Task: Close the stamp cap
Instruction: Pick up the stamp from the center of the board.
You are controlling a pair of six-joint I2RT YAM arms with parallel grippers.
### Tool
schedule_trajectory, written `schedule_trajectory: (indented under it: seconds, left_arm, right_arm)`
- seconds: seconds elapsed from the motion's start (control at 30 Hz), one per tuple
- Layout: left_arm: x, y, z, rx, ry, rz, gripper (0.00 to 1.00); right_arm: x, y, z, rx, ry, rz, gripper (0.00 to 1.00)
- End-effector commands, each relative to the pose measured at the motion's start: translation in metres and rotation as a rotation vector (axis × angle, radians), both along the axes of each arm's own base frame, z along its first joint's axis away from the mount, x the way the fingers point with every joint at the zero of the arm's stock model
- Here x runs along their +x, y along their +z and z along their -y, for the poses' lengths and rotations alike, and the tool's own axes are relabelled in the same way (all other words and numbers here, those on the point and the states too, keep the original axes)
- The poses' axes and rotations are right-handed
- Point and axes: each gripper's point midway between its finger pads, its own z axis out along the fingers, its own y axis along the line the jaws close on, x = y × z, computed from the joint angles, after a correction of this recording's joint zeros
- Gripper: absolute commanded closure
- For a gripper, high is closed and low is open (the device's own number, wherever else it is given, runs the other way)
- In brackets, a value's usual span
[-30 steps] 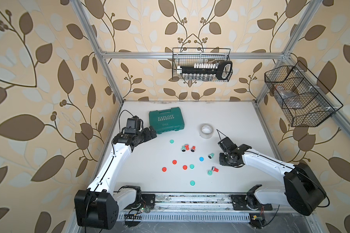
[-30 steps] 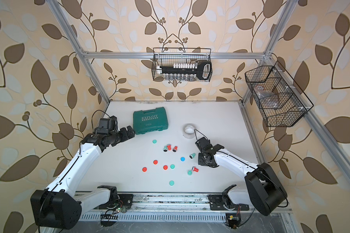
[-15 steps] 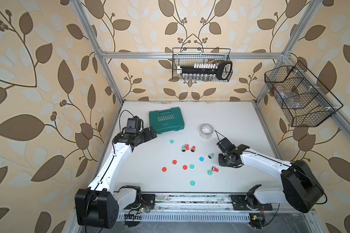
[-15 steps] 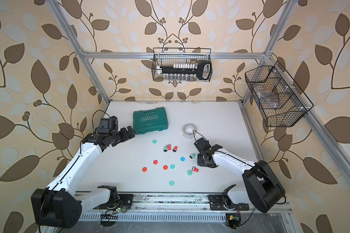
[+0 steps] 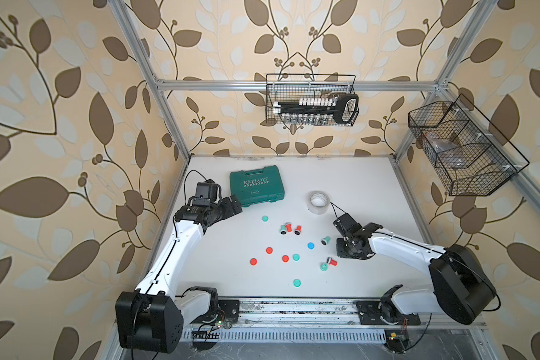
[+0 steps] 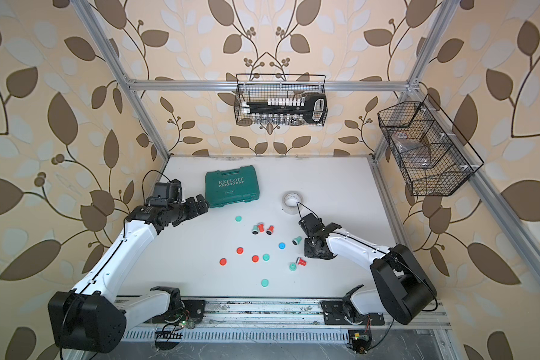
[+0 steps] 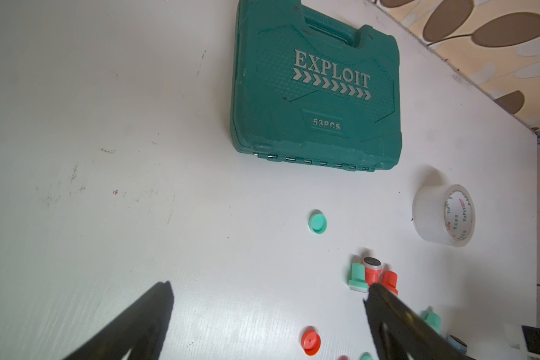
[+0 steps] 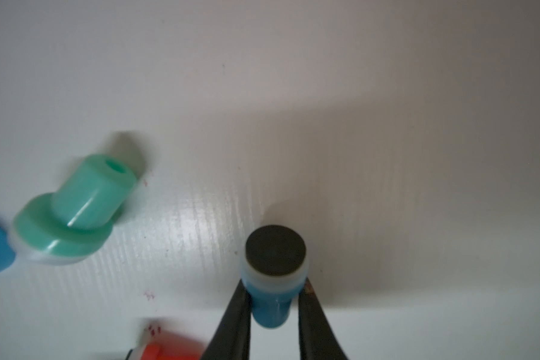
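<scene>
**Stamp between your fingers, cap not yet on**
Your right gripper is closing on the blue stamp by its stem, with the pad bare, low over the table. In a top view the blue cap lies near, at the gripper's nine o'clock. Next, I judge, you seat the pad squarely in that cap. Your left gripper hangs spread and empty.

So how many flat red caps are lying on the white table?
3 flat red plastic caps, all mid-table: one farthest back, one nearest the left arm, one beside a flat teal plastic cap. Another could hide under the right arm.
</scene>
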Motion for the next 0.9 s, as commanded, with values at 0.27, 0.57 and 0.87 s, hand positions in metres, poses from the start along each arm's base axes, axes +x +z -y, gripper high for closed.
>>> schedule_trajectory:
  seconds: [0.27,0.57,0.87]
  left_arm:
    - [0.002,0.0,0.0,-0.01,-0.005,-0.012,0.01]
    - [0.003,0.002,0.001,-0.014,-0.01,-0.012,0.01]
    - [-0.002,0.004,0.022,-0.035,-0.118,0.006,0.01]
  right_arm:
    - [-0.002,-0.007,-0.002,-0.014,0.01,-0.035,0.78]
    - [-0.003,-0.007,-0.001,-0.012,0.009,-0.034,0.82]
    - [0.002,0.015,-0.004,0.028,0.036,0.046,0.9]
